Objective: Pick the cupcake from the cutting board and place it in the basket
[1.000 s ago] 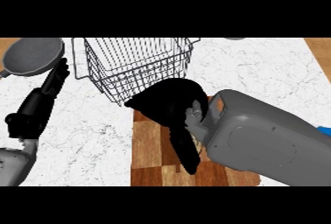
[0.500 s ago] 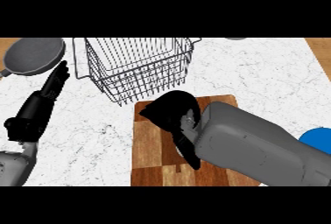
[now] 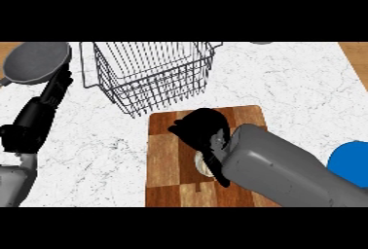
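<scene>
In the head view no brand, label or writing can be read on anything. The wooden cutting board (image 3: 169,160) lies on the white marbled table (image 3: 302,92), its far edge just short of the wire basket (image 3: 155,73), which stands tilted toward the view's upper middle.

The right hand (image 3: 201,129) is over the middle of the board, black fingers curled downward, with the grey right forearm (image 3: 280,170) running in from the lower right and covering much of the board's right half. Just below the hand, against the forearm's end, a small pale rounded shape shows: the cupcake (image 3: 202,164), still on the board and mostly hidden (only a sliver of its light side is seen). The curled fingers sit right at it, but whether they actually close round it cannot be told from here.

The left hand (image 3: 50,95) rests open at the view's left, fingers straight and pointing up toward a grey frying pan (image 3: 36,61) in the upper left corner; its fingertips overlap the pan's near rim. A blue round object (image 3: 350,163) peeks out at the right edge behind the right forearm. A small grey shape (image 3: 262,43) sits at the top edge, too cut off to name.
</scene>
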Available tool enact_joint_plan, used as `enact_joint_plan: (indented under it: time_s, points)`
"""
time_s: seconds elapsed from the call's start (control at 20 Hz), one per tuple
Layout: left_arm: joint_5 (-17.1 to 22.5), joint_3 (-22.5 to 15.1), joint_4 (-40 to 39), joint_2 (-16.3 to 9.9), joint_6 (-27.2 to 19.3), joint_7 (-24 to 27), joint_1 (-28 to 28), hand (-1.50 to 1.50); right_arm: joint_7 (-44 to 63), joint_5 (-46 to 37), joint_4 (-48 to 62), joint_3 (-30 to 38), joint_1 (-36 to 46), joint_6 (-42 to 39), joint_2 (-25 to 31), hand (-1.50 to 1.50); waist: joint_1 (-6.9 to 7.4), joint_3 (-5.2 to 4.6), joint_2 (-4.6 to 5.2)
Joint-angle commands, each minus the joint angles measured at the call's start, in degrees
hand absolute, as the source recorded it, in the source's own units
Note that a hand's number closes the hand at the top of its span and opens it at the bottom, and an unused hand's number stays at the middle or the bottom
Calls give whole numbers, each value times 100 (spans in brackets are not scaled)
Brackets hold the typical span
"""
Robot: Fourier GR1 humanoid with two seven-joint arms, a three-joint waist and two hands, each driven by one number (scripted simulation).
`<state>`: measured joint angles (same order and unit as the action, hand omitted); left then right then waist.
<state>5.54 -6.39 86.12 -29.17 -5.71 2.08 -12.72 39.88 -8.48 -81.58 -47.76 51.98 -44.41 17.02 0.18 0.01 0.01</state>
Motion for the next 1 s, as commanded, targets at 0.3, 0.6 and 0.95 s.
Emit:
enact_joint_plan:
  time_s: [0.3, 0.6, 0.95]
  points:
    - [-318, 196, 132, 313, 196, 34, 126, 0, -1203, -1577, 93, 155, -899, 73, 16, -150, 9, 1, 2]
    - [-417, 437, 18, 401, 345, -315, -291, 0, -1245, -1889, 75, 585, -1035, -208, -314, -150, -14, 0, 0]
    - [-657, 557, 136, 590, 432, 155, 382, 0, -1863, -2816, 145, 472, -1694, 199, -303, -150, 14, 0, 0]
